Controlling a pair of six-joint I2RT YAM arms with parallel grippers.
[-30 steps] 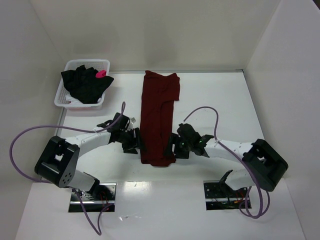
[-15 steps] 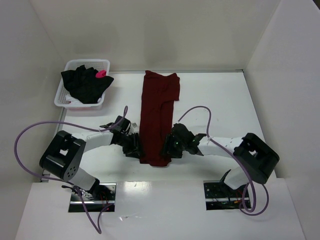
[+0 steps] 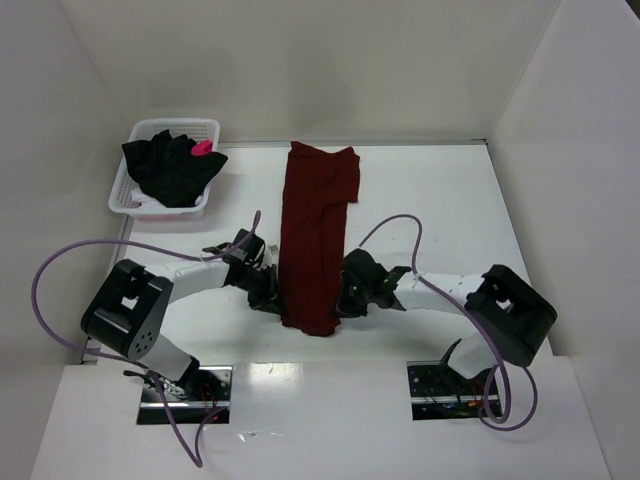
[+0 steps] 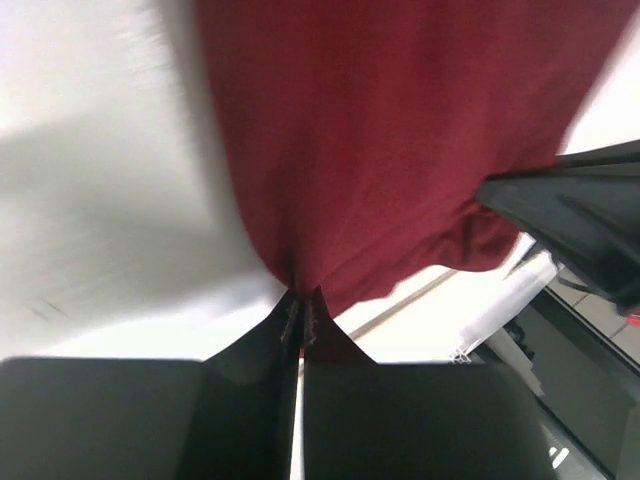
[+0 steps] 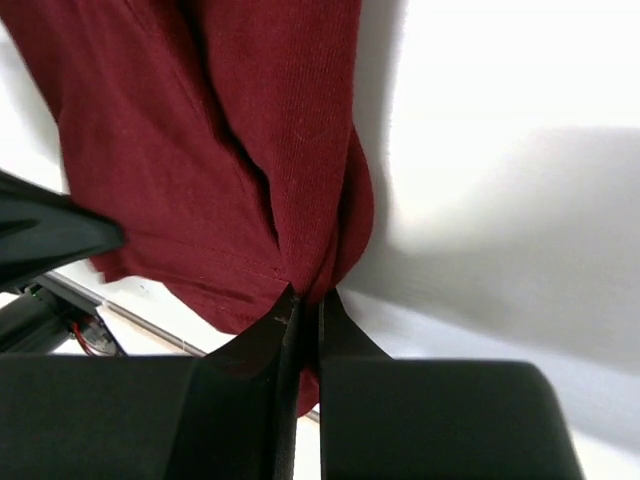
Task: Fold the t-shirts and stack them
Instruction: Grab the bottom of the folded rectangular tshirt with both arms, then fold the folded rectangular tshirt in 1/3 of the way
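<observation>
A dark red cloth t-shirt (image 3: 318,230), folded into a long narrow strip, lies on the flat white table (image 3: 440,200). Plain white walls (image 3: 300,70) close the table in at the back and on both sides. At the shirt's near end, the left gripper (image 4: 301,305) pinches the left edge, its fingers pressed together on the cloth. The right gripper (image 5: 303,302) pinches the right edge the same way. Well to the left of the red shirt's far end, a white plastic mesh basket (image 3: 122,196) holds a crumpled black cloth t-shirt (image 3: 170,172) with a small pink mark (image 3: 202,147).
</observation>
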